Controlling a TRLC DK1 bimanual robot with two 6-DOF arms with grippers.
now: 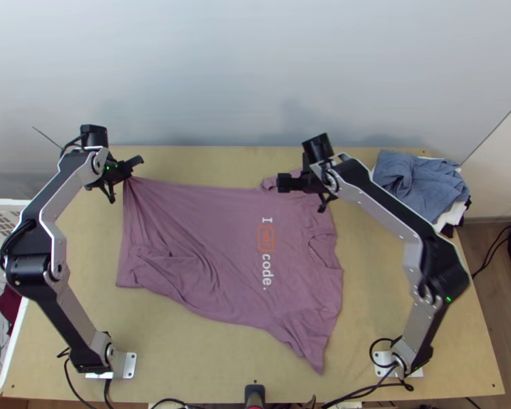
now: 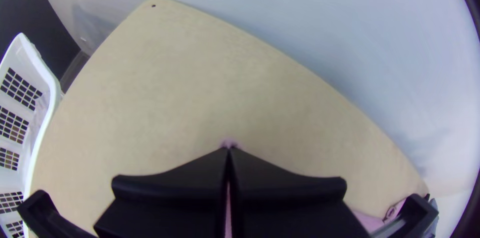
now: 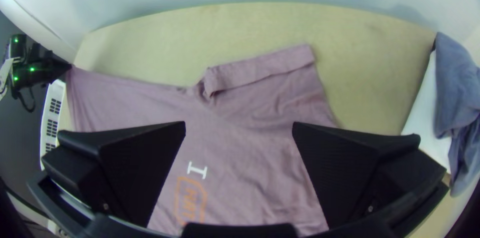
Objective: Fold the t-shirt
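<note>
Counter (image 1: 392,341), light wooden: work surface. T-shirt (image 1: 221,238), mauve, short-sleeved, lettered on the chest: lying across the counter's middle, mostly spread, front up, collar (image 1: 326,252) toward the right arm, hem end toward the left; body rumpled near the hem, creases fanning from the held corner. Far sleeve (image 3: 265,68): uppermost in the right wrist view, its cuff edge turned up. Left claw (image 2: 229,151): closed on the far hem corner. Right claw (image 3: 239,125): open, poised above the far shoulder area, gripping nothing. Step in hand, as judged: securing the far side for a lengthwise fold. Handling: lower the right claw until both fingers straddle the cloth by the far sleeve, pinch the top layer with the one beneath, then draw gently against the left claw until the far edge runs straight. Carry both ends over together, level and at one pace; uneven travel would skew the fold. Smallest matter: the turned cuff, best flattened first, lest it bunch inside.
</note>
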